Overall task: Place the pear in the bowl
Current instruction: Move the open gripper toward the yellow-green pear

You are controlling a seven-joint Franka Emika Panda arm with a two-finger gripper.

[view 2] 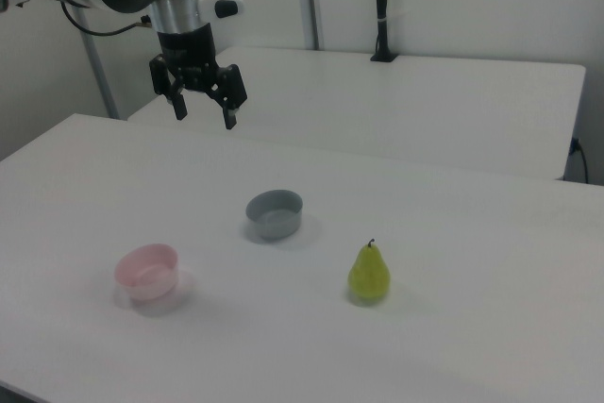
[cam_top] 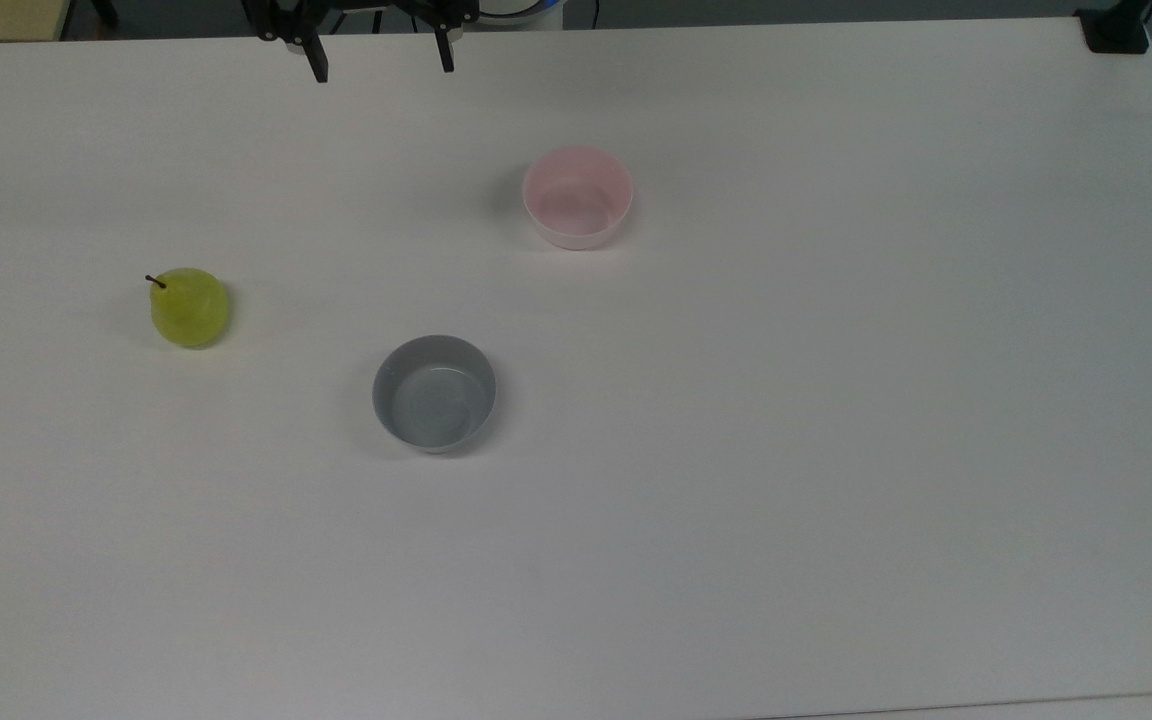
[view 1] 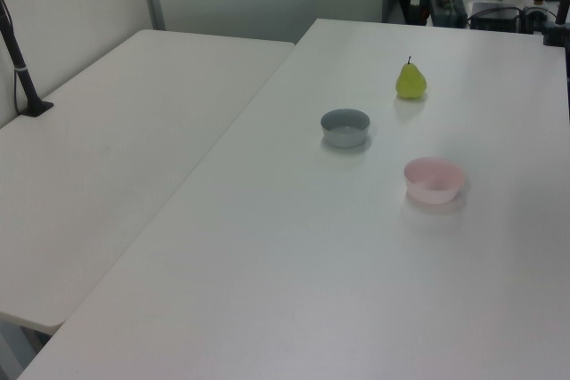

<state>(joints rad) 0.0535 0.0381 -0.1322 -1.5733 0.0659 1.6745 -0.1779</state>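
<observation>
The fingers (view 2: 203, 112) are spread wide and hold nothing. They are to be lowered around the upright pear (view 2: 369, 273), well apart from them, and closed below its neck.

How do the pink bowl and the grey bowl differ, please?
The pink bowl is pale pink, the grey bowl is dull grey. In the top view the pink bowl lies nearer the open end effector, while the grey bowl lies lower and further left, closer to the pear. Both are round, upright, empty and similar in size.
</observation>
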